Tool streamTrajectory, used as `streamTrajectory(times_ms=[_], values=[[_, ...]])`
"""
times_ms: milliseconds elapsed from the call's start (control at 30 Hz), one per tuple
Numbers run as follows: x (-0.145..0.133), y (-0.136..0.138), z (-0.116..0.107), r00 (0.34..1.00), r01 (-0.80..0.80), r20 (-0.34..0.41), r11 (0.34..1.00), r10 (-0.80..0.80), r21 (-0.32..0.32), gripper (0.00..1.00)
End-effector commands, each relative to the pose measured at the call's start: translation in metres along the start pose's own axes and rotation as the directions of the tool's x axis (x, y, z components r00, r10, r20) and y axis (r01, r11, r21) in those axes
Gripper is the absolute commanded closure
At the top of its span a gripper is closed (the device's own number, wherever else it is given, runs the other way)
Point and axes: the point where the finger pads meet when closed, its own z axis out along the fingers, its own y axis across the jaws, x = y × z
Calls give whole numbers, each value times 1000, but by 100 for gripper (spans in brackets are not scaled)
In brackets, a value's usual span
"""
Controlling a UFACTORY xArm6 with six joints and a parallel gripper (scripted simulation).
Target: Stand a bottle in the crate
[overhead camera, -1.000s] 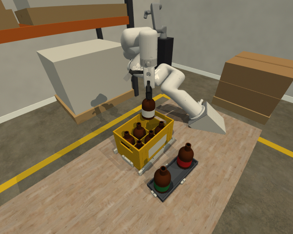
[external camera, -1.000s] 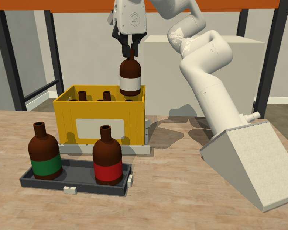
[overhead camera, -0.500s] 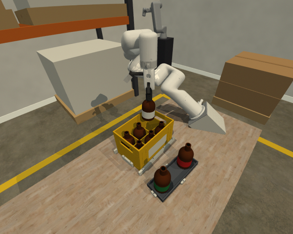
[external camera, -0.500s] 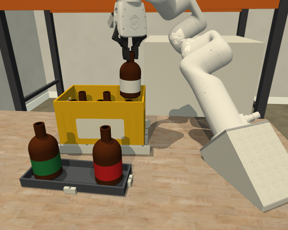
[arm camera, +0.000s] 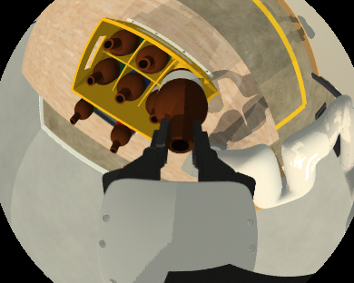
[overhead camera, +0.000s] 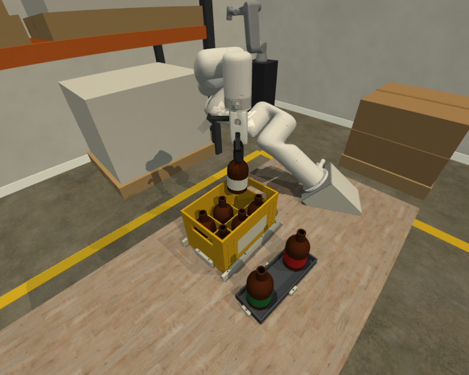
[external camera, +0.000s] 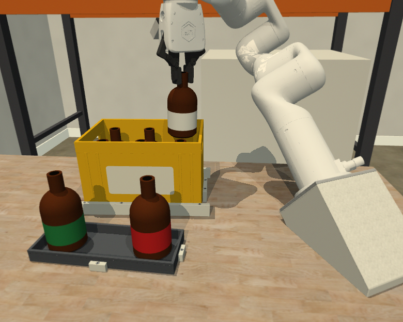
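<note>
My gripper (external camera: 182,77) is shut on the neck of a brown bottle with a white label (external camera: 182,114). The bottle hangs upright, its base just inside the rim of the yellow crate (external camera: 139,161) at the far corner cell. It also shows in the top view (overhead camera: 237,175) and in the wrist view (arm camera: 179,112). Several brown bottles (overhead camera: 222,210) stand in the crate's other cells. On the dark tray (external camera: 106,247) stand a green-label bottle (external camera: 62,216) and a red-label bottle (external camera: 150,221), both upright.
The arm's grey base (external camera: 351,225) stands right of the crate. A large beige box (overhead camera: 133,121) on a pallet stands behind the crate, stacked cardboard boxes (overhead camera: 408,137) at the far right. An orange shelf beam (external camera: 195,6) runs overhead.
</note>
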Motion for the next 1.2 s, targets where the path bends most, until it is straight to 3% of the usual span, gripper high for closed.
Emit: streamTrajectory(times_ms=[0, 667, 1167], values=[[0, 0, -1, 1000, -1, 1, 1000, 1, 1, 100], [0, 0, 6, 1000, -1, 1, 1000, 1, 1, 100], [0, 0, 23, 1000, -1, 1, 1000, 1, 1, 100]])
